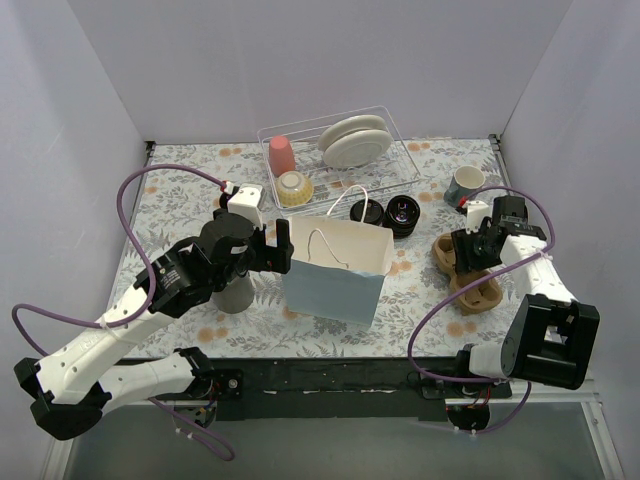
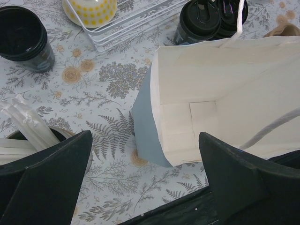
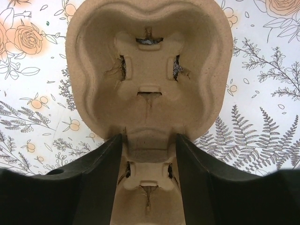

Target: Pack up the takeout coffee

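The left gripper (image 2: 144, 137) hangs wide open with nothing in it. Between its jaws stands the near corner of the paper bag (image 2: 225, 84), mouth open. Part of the bag's pale inner floor shows, but the finger on the right of the wrist view covers the rest, and the frame cuts off the bag's far side.

Ahead of the jaws, just past the bag's rim, two takeout cups (image 2: 199, 21) stand touching each other. The further one is clipped by the top edge and crossed by the bag's white handle (image 2: 240, 21). A third lidded cup (image 2: 23, 35) stands ahead of the jaws and outside the other finger; the overhead view does not show it clearly. Tight beside that finger is the utensil cup (image 2: 28, 136) of white sticks, half hidden by it. The wire rack (image 2: 126, 23) lies further ahead.

The right gripper (image 3: 149, 138) stands partly open over a brown pulp carrier (image 3: 150, 61), one jaw on either side of the narrow waist between two wells. The finger edges run right along the pulp — whether they press on it or stand just clear cannot be told. The near well is mostly hidden by the fingers. The pair of cups stands off to this gripper's left, apart from it.
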### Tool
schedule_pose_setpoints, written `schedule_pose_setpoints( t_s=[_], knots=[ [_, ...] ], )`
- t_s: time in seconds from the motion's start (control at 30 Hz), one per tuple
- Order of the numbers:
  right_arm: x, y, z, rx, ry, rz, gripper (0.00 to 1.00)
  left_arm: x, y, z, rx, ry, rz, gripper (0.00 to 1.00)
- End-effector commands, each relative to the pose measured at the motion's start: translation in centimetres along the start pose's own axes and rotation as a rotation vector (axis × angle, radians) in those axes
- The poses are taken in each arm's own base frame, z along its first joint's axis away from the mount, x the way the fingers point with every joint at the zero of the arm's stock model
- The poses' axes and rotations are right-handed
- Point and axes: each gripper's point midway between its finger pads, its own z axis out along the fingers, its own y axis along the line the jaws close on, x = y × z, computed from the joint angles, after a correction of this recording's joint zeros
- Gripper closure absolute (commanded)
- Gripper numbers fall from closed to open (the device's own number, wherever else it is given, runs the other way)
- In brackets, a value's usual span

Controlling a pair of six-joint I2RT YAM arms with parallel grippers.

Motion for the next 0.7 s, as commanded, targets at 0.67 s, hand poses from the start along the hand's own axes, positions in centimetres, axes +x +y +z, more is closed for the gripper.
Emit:
schedule_pose_setpoints(
  t_s=[0.67],
  knots=[
    [-2.8,-1.3,-3.7,0.086,-0.076,-0.029,0.49,-1.0,0.3,-0.9,-0.001,-0.025,-0.004,0.02]
  ],
)
